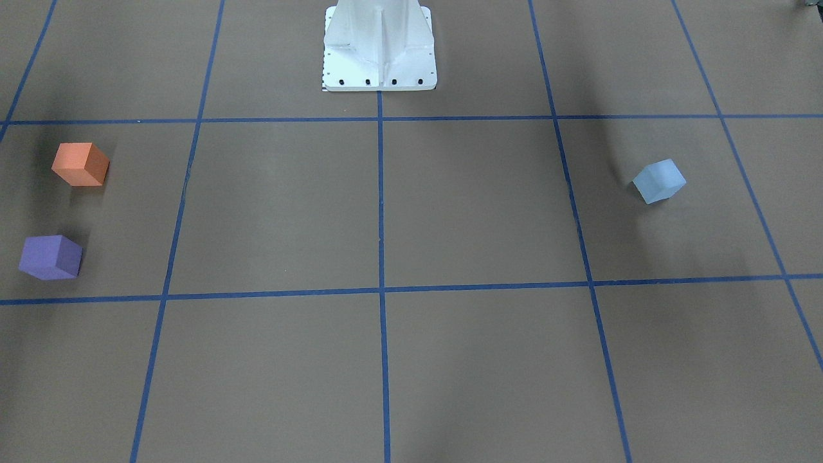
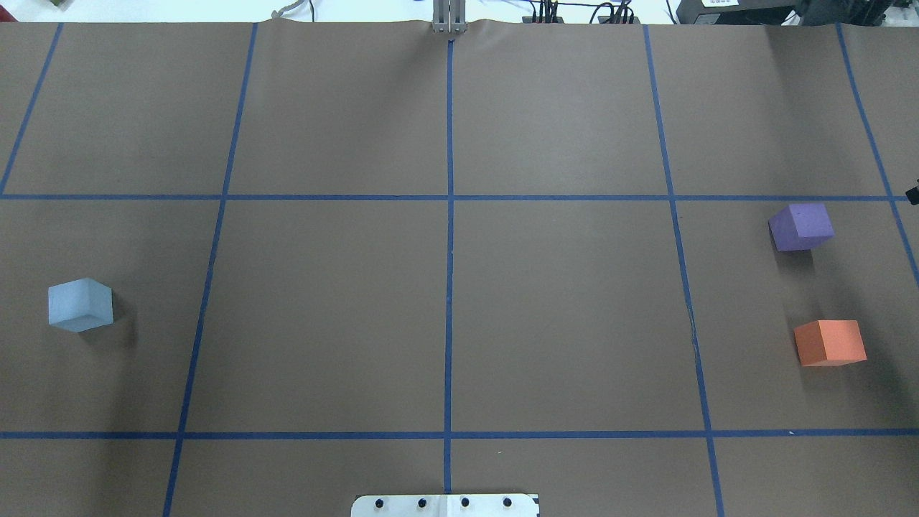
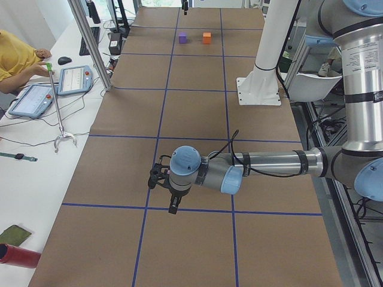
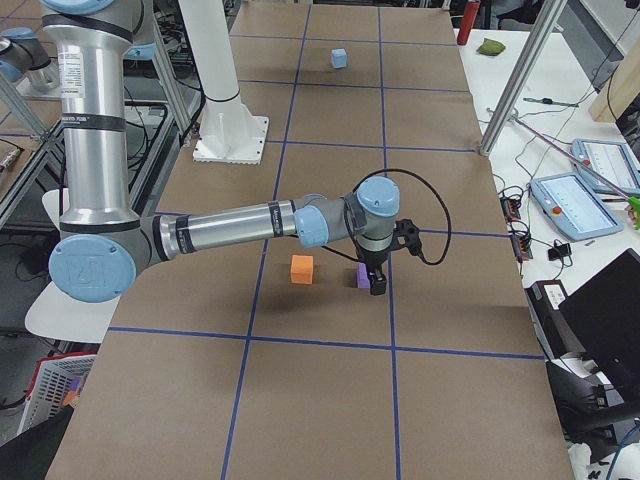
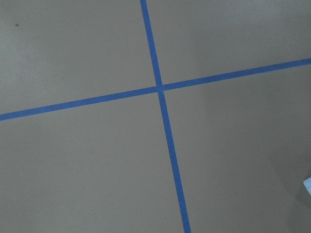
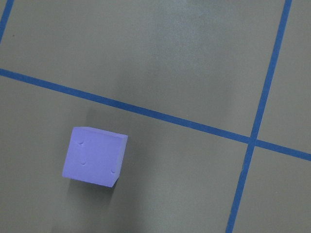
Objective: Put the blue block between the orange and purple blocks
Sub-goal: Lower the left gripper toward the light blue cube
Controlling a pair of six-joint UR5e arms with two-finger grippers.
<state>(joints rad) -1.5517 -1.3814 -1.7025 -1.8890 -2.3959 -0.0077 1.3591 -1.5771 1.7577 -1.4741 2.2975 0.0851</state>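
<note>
The pale blue block (image 1: pixel 659 181) sits alone on the brown table on my left side (image 2: pixel 80 304); a sliver of it shows at the left wrist view's right edge (image 5: pixel 308 185). The purple block (image 2: pixel 801 226) and the orange block (image 2: pixel 831 342) sit apart on my right side, with a gap between them. My left gripper (image 3: pixel 173 207) hangs low over the table; I cannot tell if it is open. My right gripper (image 4: pixel 377 286) hangs close beside the purple block (image 4: pixel 362 275), which the right wrist view (image 6: pixel 95 157) shows below it; I cannot tell its state.
Blue tape lines (image 2: pixel 449 287) grid the table. The white robot base (image 1: pixel 379 51) stands at the table's middle edge. An operator (image 3: pixel 15 63), tablets (image 3: pixel 75 79) and a metal frame post (image 3: pixel 90 45) are along the far side bench.
</note>
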